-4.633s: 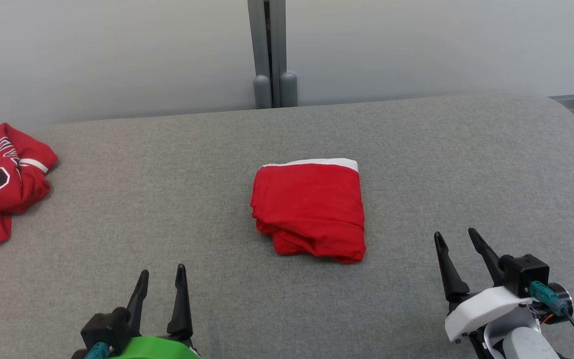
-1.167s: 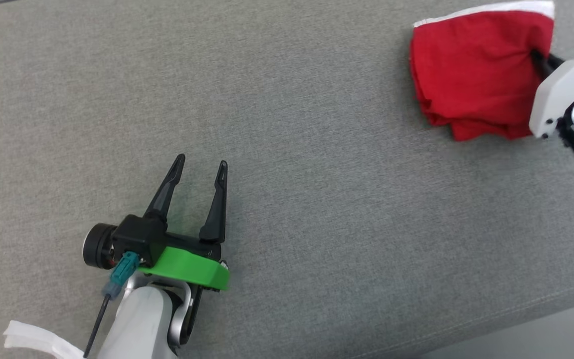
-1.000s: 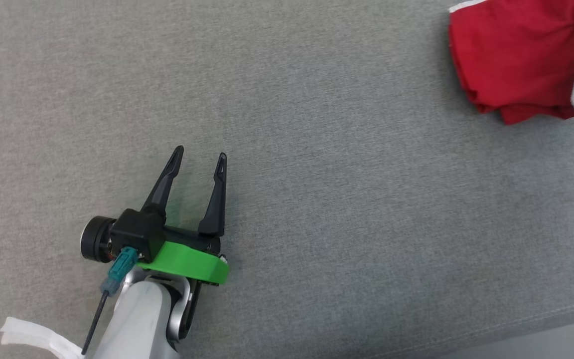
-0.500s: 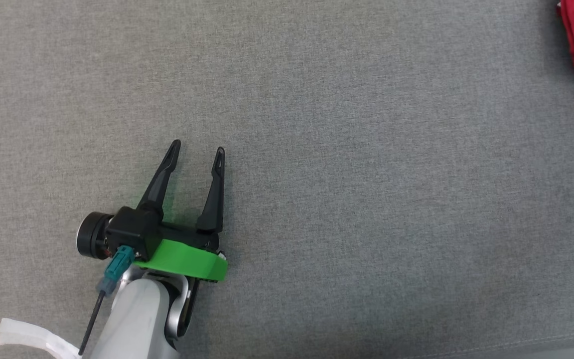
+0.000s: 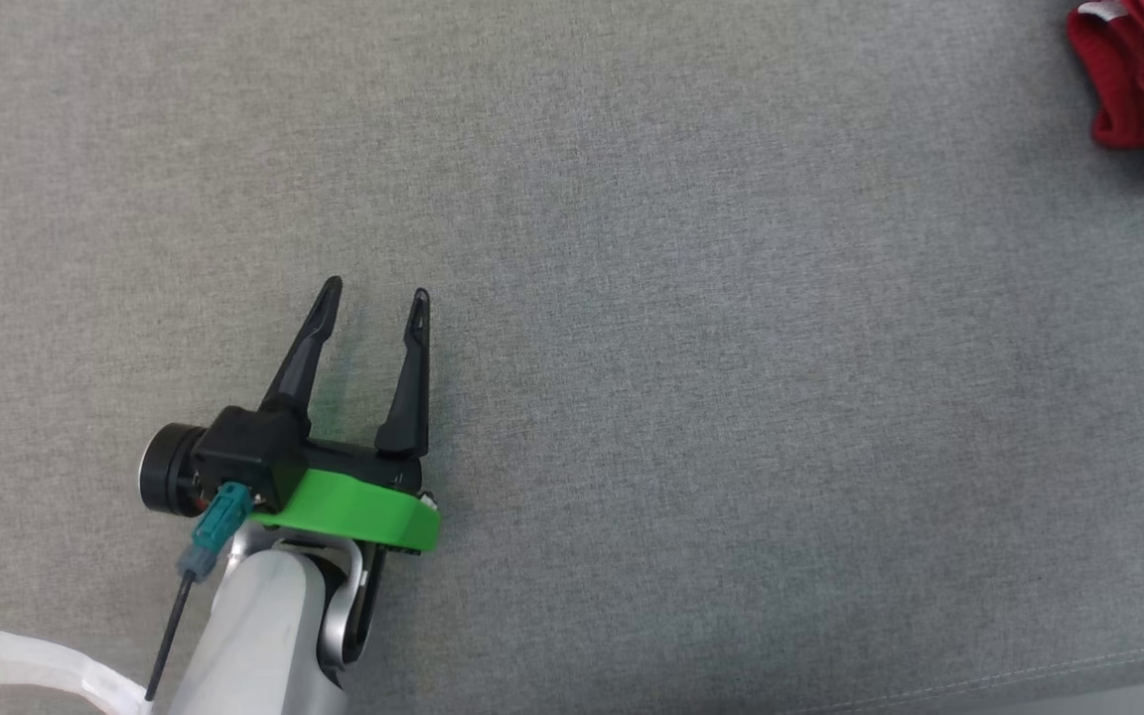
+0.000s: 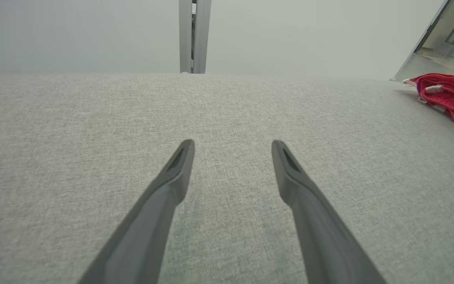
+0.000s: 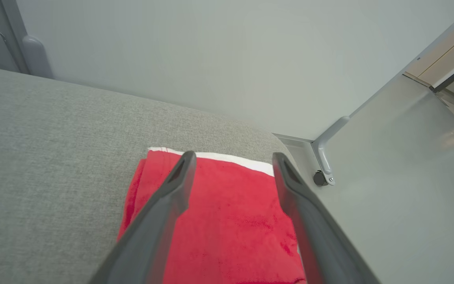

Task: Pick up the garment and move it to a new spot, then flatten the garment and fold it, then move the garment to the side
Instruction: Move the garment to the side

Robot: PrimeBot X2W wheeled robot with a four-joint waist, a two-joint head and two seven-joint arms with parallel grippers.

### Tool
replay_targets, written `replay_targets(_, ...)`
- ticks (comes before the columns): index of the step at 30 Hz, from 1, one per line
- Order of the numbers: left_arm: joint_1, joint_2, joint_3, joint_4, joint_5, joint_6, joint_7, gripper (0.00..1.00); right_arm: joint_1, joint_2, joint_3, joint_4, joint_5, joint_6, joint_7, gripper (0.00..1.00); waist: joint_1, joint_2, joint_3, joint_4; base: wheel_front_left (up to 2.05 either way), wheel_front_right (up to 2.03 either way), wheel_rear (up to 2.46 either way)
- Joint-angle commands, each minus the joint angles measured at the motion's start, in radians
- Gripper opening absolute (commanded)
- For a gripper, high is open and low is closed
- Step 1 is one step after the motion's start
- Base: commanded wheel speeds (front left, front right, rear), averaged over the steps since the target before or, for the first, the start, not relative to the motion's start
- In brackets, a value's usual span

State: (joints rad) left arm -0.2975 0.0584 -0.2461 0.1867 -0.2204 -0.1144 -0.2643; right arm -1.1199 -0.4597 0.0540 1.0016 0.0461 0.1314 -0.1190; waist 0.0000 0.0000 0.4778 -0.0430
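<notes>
Two end effectors, both open, neither holding anything. Head view put the left end effector [image 5: 376, 290] in the lower left of the frame, fingers spread and pointing up, gap empty, over bare grey fabric of the surface [image 5: 691, 397]. Behind the fingers sat a green collar [image 5: 358, 514], a teal connector [image 5: 219, 524] with a black cable on its left side. Left wrist view agreed: fingers apart, plain fabric showing between them; could not tell whether the tips touched it. Right wrist view showed the right end effector [image 7: 233, 156] with fingers spread just as wide, rising from bottom centre over the garment [image 7: 227, 221]; could not tell if they touched the cloth. That garment was red, folded flat, with a white band along its far edge, lying at centre-bottom of the frame close to the surface's right-hand edge. In the head view the garment [image 5: 1143, 89] was in the upper right corner, cut off by the frame edge, looking bunched, well apart from the left end effector. In the left wrist view the garment [image 6: 449, 92] was at the right edge, upper half. A grey post [image 6: 193, 35] stood at top centre of that view. A metal bracket [image 7: 323, 165] sat right of the garment in the right wrist view
</notes>
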Motion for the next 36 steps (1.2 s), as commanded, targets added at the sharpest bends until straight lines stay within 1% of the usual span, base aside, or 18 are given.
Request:
replay_targets(1,-0.004,0.003,0.016,0.005,-0.006,-0.004,0.000,1.00,0.011,0.018,0.010,-0.009,-0.008,-0.001,-0.028,1.00,0.0000,0.0000,-0.054,-0.006,0.00,0.00,0.00)
replay_targets(7,0.032,0.012,0.082,0.034,-0.025,0.000,0.000,1.00,0.064,0.107,0.021,-0.034,-0.011,-0.001,-0.114,1.00,0.0000,0.0000,-0.165,-0.010,0.00,0.00,0.00)
replay_targets(12,0.074,0.013,0.138,0.058,-0.034,0.008,0.000,1.00,0.148,0.189,0.021,-0.075,-0.020,-0.001,-0.140,1.00,0.0000,0.0000,-0.258,-0.010,0.00,0.00,0.00)
replay_targets(16,0.120,0.010,0.177,0.071,-0.041,0.008,0.000,1.00,0.245,0.255,0.001,-0.128,-0.017,-0.001,-0.146,1.00,0.0000,0.0000,-0.325,-0.007,0.00,0.00,0.00)
replay_targets(20,0.173,0.007,0.202,0.086,-0.038,0.003,0.000,1.00,0.375,0.316,-0.040,-0.218,-0.015,-0.001,-0.147,1.00,0.0000,0.0000,-0.380,0.001,0.00,0.00,0.00)
replay_targets(25,0.244,0.001,0.227,0.093,-0.055,0.005,0.000,1.00,0.567,0.378,-0.094,-0.363,-0.066,-0.001,-0.147,1.00,0.0000,0.0000,-0.438,0.016,0.00,0.00,0.00)
replay_targets(31,0.321,-0.006,0.224,0.083,-0.069,0.007,0.000,1.00,0.784,0.406,-0.114,-0.515,-0.079,-0.001,-0.147,1.00,0.0000,0.0000,-0.483,0.037,0.00,0.00,0.00)
replay_targets(36,0.362,-0.007,0.191,0.076,-0.079,0.006,0.000,1.00,0.928,0.406,-0.097,-0.604,-0.006,-0.001,-0.146,1.00,0.0000,0.0000,-0.498,0.049,0.00,0.00,0.00)
